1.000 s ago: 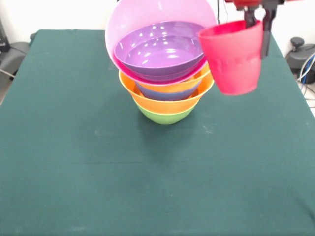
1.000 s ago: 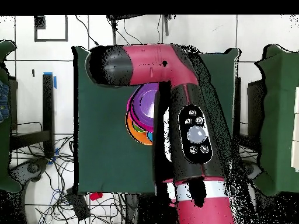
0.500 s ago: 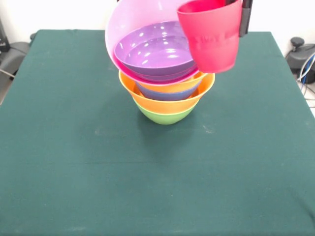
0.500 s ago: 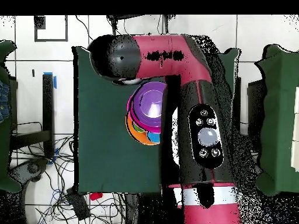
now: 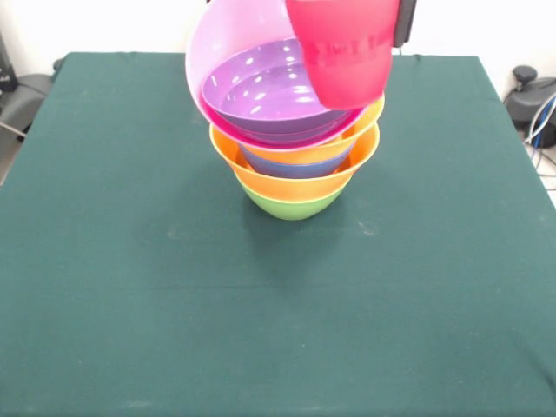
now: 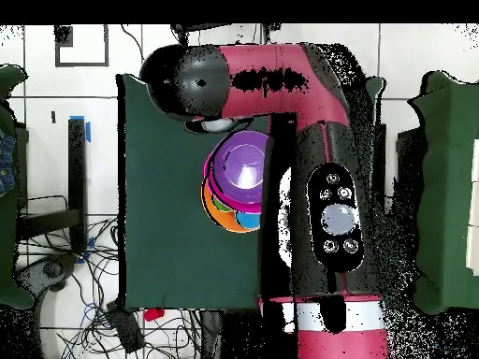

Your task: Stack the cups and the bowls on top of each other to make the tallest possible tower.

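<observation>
- Front view: red cup (image 5: 342, 48) hangs at top centre-right, glossy and tapered, its top cut off by the frame edge.
- One dark finger (image 5: 405, 22) of my gripper shows along the cup's right side; it pinches the cup.
- The cup overlaps the right rim of the tilted pink bowl (image 5: 234, 35), which cradles the purple bowl (image 5: 269, 91).
- Below: orange rims, blue bowl (image 5: 291, 168), green bowl (image 5: 291, 205) as base, on the green table (image 5: 130, 287).
- Overhead view: tower (image 6: 236, 182) sits mid-frame, purple on top; my arm (image 6: 318, 187) crosses just right of it, gripper hidden.

White wall (image 5: 104, 24), green-clothed table (image 5: 174, 330), white tiled floor (image 6: 103, 56), loose cables (image 6: 89, 299)
</observation>
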